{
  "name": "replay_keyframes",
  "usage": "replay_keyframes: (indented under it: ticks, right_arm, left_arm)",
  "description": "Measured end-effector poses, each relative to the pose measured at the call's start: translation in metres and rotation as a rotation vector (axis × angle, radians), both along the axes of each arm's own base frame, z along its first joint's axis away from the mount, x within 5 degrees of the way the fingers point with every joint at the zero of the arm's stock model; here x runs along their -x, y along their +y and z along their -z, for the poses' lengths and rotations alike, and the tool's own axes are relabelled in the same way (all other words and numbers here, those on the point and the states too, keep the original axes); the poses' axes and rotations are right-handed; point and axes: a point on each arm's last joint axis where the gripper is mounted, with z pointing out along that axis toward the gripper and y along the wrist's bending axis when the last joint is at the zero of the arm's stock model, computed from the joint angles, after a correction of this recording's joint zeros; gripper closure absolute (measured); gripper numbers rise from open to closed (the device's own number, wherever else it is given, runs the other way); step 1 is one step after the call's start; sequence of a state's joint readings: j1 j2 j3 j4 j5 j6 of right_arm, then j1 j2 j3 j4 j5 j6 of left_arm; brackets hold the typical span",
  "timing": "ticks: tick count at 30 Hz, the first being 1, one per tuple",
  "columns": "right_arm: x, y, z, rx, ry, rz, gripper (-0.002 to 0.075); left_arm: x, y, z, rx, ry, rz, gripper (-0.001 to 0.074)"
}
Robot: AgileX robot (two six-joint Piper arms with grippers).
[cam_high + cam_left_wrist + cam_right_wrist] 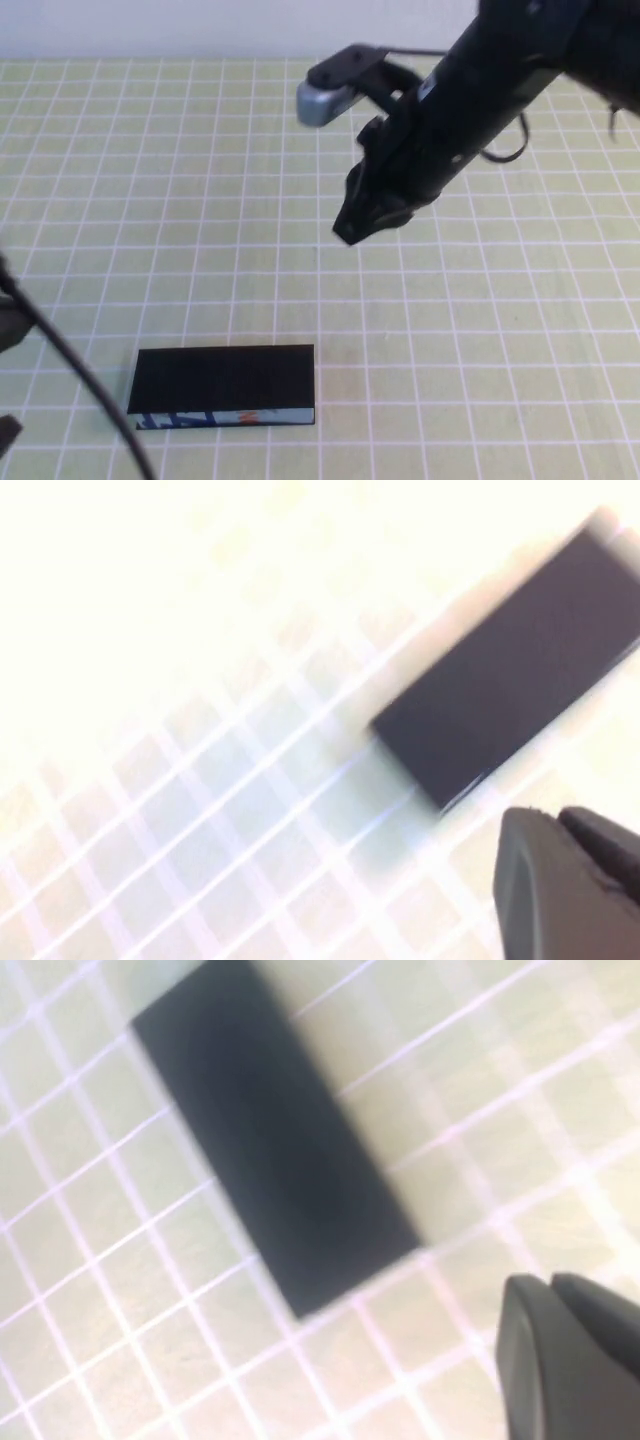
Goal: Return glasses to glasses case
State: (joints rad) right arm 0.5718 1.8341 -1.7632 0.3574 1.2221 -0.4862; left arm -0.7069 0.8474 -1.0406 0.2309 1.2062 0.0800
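closed black glasses case (222, 378), blue-grey patterned front

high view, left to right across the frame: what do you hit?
Left arm's cable and parts at the left edge (left gripper only partly visible) → closed glasses case near the front → right gripper, shut and empty, raised above mid-table → right arm running off upper right.

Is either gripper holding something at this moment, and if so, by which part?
Nothing is held. The right gripper hangs shut and empty above the mat, away from the closed glasses case. The left gripper is away from the case, not touching it.
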Motion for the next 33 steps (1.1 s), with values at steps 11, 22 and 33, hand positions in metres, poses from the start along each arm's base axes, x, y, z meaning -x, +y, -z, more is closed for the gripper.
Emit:
replay_keyframes:
  ticks: [11,22,33]
  right_arm:
    - [0.074,-0.081,-0.105,-0.09,-0.265,0.129,0.0743]
    - [0.185,-0.146,-0.072,-0.19,-0.466,0.188,0.0743]
    - [0.254,-0.189,0.036,-0.359,-0.571,0.355,0.0743]
  left_arm:
    - [0.068,0.042,-0.005,0.378,-0.117,-0.014,0.0738]
    - [0.057,0.027,0.06,0.415,-0.03,-0.038,0.0738]
    - [0.048,0.018,0.062,0.524,-0.143,-0.007,0.0738]
